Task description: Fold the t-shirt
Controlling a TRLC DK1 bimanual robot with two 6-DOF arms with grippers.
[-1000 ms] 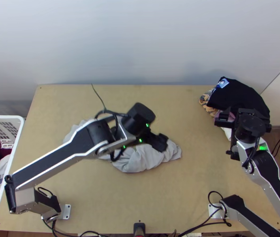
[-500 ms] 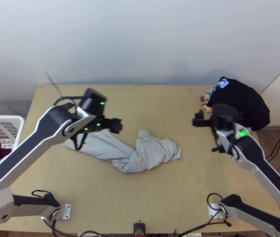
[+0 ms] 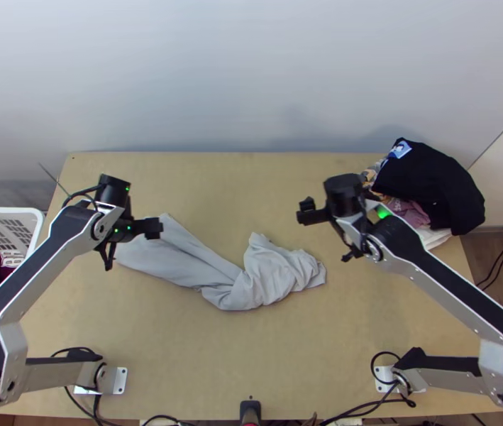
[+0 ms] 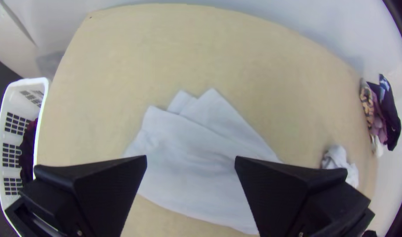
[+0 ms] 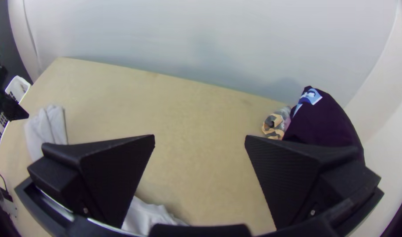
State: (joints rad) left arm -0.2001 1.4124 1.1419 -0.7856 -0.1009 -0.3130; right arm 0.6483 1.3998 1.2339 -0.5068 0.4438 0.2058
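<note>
In the top view my left gripper (image 3: 153,228) hangs over the left end of the light grey t-shirt (image 3: 258,277), and my right gripper (image 3: 308,213) is above the table, up and to the right of the cloth. The shirt lies twisted lengthwise, flatter at its left end and bunched at its right. In the left wrist view my left gripper (image 4: 190,164) stands open, with the shirt's flatter end (image 4: 187,149) beyond its fingers. The right wrist view has my right gripper (image 5: 200,142) open and holding nothing, with part of the shirt (image 5: 146,215) nearby.
A pile of clothes with a black garment (image 3: 428,177) on top lies at the table's far right corner. A white basket (image 3: 35,234) holding dark clothes stands beyond the left edge. Bare wood of the table (image 3: 251,355) shows in front of the shirt.
My left gripper has moved left from above the shirt's bunched part to its left end. My right gripper has moved left, away from the clothes pile. The shirt lies as before.
</note>
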